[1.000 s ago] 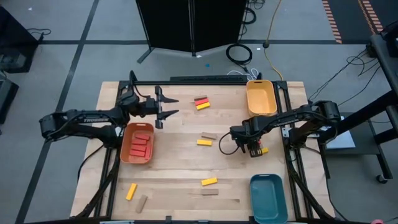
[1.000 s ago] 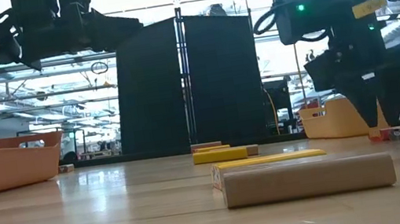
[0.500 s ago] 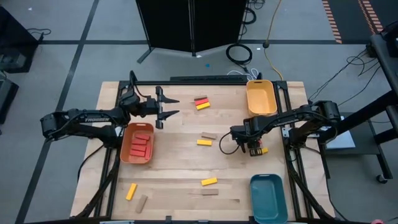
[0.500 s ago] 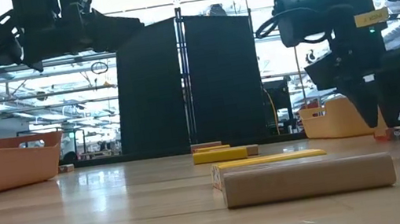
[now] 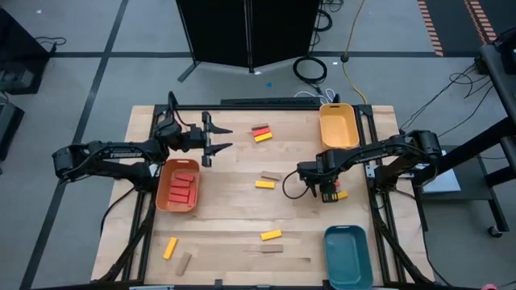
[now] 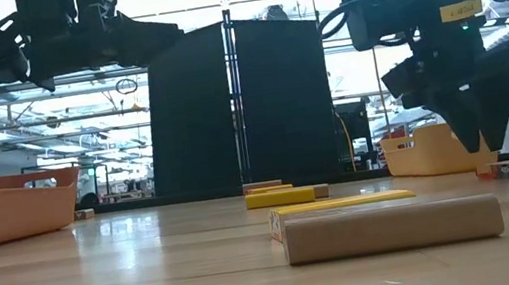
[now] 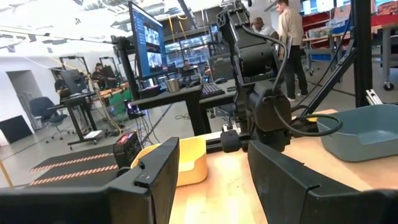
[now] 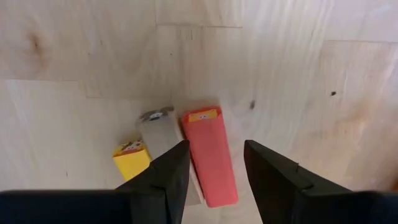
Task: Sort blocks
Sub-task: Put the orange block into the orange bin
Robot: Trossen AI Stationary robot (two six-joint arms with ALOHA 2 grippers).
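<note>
Small red, yellow and tan blocks lie flat about the table. A red block, a tan one and a yellow one lie side by side under my right gripper. That gripper points down, open, with its fingers on either side of the red block and above it. Several red blocks lie in the orange tray. My left gripper hangs open in the air beyond the orange tray, level, facing the table's right side.
A yellow tray stands at the far right, a teal tray at the near right. Loose blocks: a tan, red and yellow trio, a tan and yellow pair, a yellow one, and a yellow and a tan one near left.
My right gripper dipped slightly toward the cluster of blocks, then rose a little, staying open. The blocks have not moved.
</note>
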